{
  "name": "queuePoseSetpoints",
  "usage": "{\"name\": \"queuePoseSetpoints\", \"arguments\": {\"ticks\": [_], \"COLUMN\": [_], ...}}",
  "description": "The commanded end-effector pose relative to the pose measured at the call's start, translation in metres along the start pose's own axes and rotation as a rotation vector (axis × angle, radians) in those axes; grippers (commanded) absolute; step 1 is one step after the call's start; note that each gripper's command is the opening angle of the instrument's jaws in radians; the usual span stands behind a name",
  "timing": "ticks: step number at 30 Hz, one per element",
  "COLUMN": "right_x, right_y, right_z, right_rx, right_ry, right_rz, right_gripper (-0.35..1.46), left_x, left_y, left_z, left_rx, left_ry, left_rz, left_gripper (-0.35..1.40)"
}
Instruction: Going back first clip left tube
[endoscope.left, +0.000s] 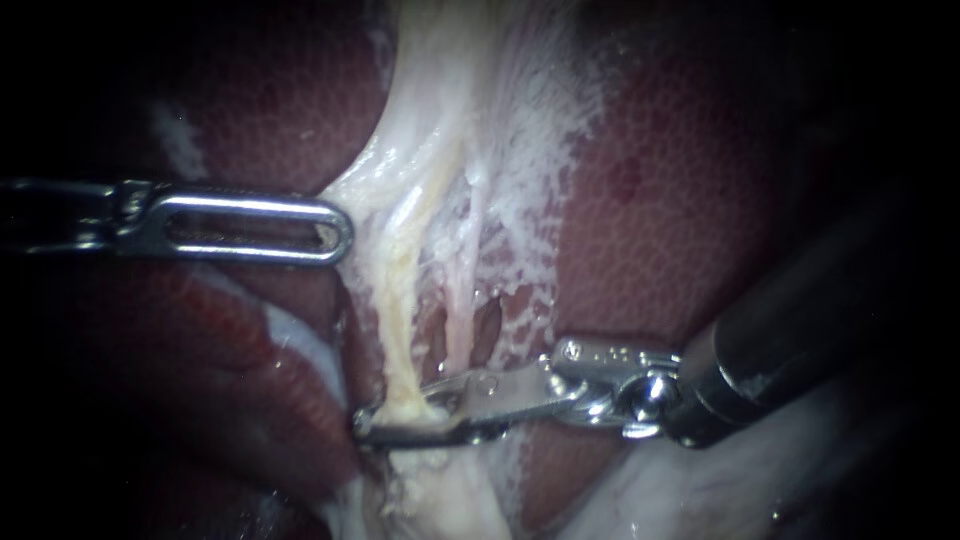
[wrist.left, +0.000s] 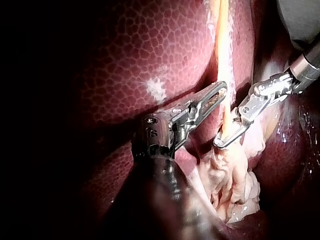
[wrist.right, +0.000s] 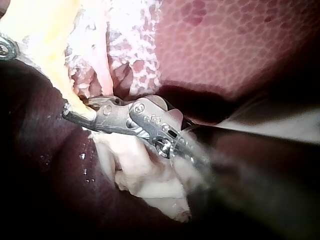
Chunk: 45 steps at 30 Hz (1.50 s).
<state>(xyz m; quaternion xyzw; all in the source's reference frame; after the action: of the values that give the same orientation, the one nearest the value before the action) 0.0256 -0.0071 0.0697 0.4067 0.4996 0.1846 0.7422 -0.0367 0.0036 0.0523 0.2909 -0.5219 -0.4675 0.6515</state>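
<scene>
Pale yellow left tube (endoscope.left: 405, 330): runs taut between folds of dark red mottled liver (endoscope.left: 680, 200). Your right silver instrument (endoscope.left: 370, 420) is clenched across the tube's lower end, metal touching it from two sides. No clip shows apart from that metal. Backing off looks not yet begun: release, then withdraw. Your left slotted instrument (endoscope.left: 340, 232) lies against whitish tissue just beside the tube; whether it grasps, can't tell. A thinner pale strand (endoscope.left: 470, 290) runs close beside the tube. Mind it.
</scene>
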Motion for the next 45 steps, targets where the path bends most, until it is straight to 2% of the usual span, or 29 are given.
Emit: {"name": "queuePoseSetpoints", "arguments": {"ticks": [1,17,22,26,36,45], "right_x": [0.0000,-0.0001,0.0000,0.0003,0.0006,0.0010], "right_y": [0.0000,-0.0001,0.0002,0.0003,0.0006,0.0011], "right_z": [0.0000,0.0002,0.0004,0.0009,0.0018,0.0024], "right_rx": [0.000,0.003,0.001,0.001,0.010,0.003], "right_ry": [0.000,-0.002,-0.001,0.006,0.034,0.048], "right_rz": [-0.001,-0.002,-0.001,-0.012,-0.106,-0.270], "right_gripper": [-0.35,-0.35,0.20,0.42,0.56,0.60], "left_x": [0.0000,0.0000,0.0001,0.0001,0.0001,0.0001], "left_y": [0.0000,0.0000,0.0000,0.0000,-0.0001,-0.0002], "left_z": [0.0000,0.0000,0.0000,0.0001,0.0001,0.0001], "left_rx": [0.000,0.000,-0.001,-0.001,-0.001,-0.001], "left_ry": [0.000,0.000,0.000,0.000,-0.001,-0.001], "left_rz": [0.000,0.000,0.001,0.001,0.001,0.001], "left_gripper": [-0.35,-0.35,-0.35,-0.35,-0.35,-0.35]}}
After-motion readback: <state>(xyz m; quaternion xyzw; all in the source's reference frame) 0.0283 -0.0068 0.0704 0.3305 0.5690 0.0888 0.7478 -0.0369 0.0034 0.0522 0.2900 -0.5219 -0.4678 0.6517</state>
